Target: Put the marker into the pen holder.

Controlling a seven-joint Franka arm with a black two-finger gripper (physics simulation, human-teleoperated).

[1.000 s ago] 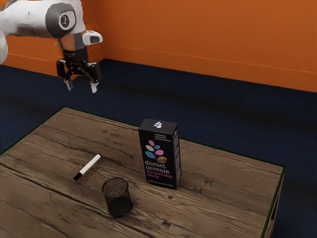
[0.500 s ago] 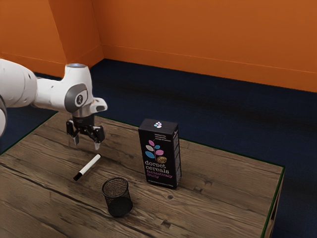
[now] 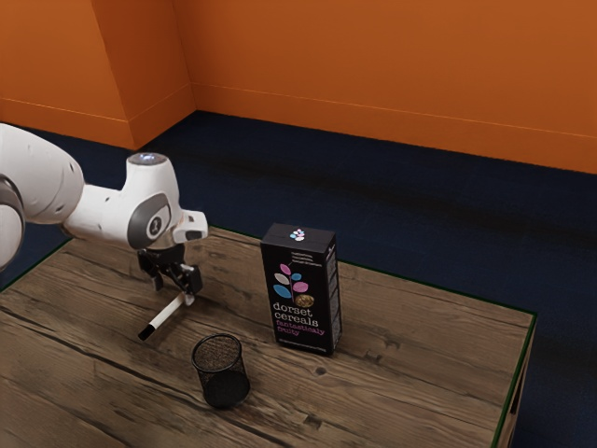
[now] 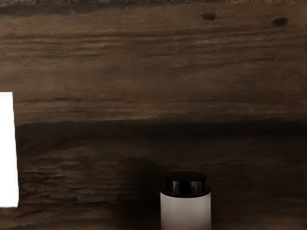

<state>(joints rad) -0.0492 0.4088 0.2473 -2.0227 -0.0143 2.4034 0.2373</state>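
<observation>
Low over the table, my gripper (image 3: 174, 293) is at the white end of the marker (image 3: 166, 317), its two fingers apart. The marker lies on the wood, its black cap pointing away from the hand; the fingers partly hide its white end. In the wrist view the marker's white body (image 4: 185, 212), ending in a small black plug, shows just under the hand. The pen holder (image 3: 222, 371), a black mesh cup, stands upright on the table beside the marker, its mouth uncovered.
A tall black cereal box (image 3: 300, 291) stands toward the exterior view's right of the gripper and pen holder. The wooden table (image 3: 410, 373) has its far edge behind the box. A bright white shape (image 4: 7, 149) lies at the wrist view's edge.
My hand has come down from high above the table to the marker's white end, and has turned somewhat. Marker, pen holder and box have not moved.
</observation>
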